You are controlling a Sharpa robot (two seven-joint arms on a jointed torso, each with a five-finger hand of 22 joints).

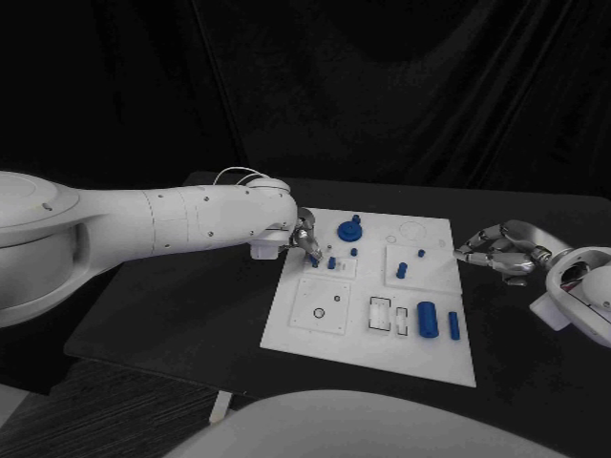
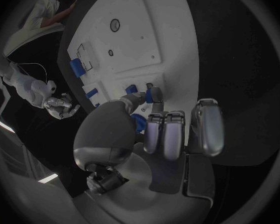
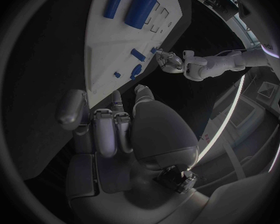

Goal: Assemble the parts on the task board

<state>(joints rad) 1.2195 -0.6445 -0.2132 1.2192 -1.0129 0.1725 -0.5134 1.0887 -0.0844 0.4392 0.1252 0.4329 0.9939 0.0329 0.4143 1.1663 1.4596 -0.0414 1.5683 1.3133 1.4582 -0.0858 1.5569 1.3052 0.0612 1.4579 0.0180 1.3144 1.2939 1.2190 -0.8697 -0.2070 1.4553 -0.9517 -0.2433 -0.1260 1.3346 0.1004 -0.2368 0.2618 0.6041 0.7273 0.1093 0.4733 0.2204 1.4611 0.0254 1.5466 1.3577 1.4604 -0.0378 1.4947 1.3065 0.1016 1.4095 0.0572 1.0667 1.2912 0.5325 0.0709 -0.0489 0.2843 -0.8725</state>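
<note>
The white task board (image 1: 368, 348) lies mid-table. My left hand (image 1: 300, 239) hovers over its far left corner, where thumb and finger pinch a small blue part (image 2: 157, 95) just above the board (image 2: 137, 40). A round blue knob (image 1: 349, 230) stands right beside that hand, with short blue pegs (image 1: 332, 262) close by. My right hand (image 1: 495, 250) hangs off the board's right edge, fingers curled in around nothing; from the right wrist those fingers (image 3: 109, 127) fold beside the board (image 3: 105, 50).
Two more blue pegs (image 1: 401, 270) stand on the board's right middle. A thick blue cylinder (image 1: 427, 318) and a slim blue bar (image 1: 454, 325) lie near its front right, next to a rectangular slot (image 1: 380, 315). Black table (image 1: 168, 315) surrounds the board.
</note>
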